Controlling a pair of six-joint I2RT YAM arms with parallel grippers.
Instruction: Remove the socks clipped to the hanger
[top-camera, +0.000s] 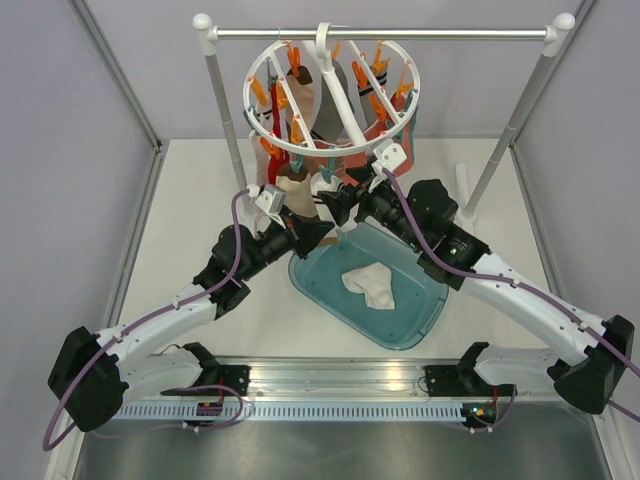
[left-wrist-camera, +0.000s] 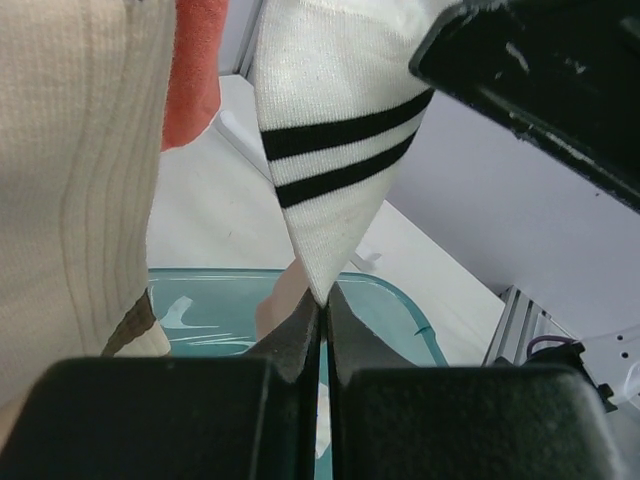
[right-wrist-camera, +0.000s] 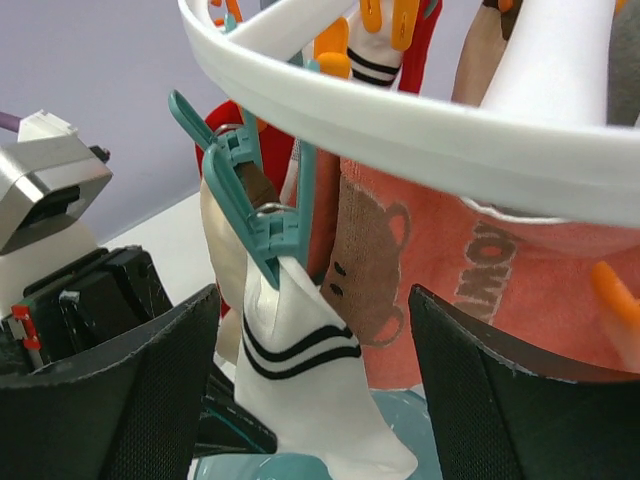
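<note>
As L end effector (left-wrist-camera: 322, 310) nips its tip, striped sock (left-wrist-camera: 330, 120) hangs vert.

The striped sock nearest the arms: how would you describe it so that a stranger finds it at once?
Start at the white ring hanger; a teal clip under its rim holds a white sock. It has two black stripes, while the cloth beside it is coral with a brown bear, and the left fingers pinch its lower tip.

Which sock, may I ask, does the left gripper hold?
The white sock with two black stripes; its tip is between the left gripper's shut fingers, the beige sock beside them.
</note>
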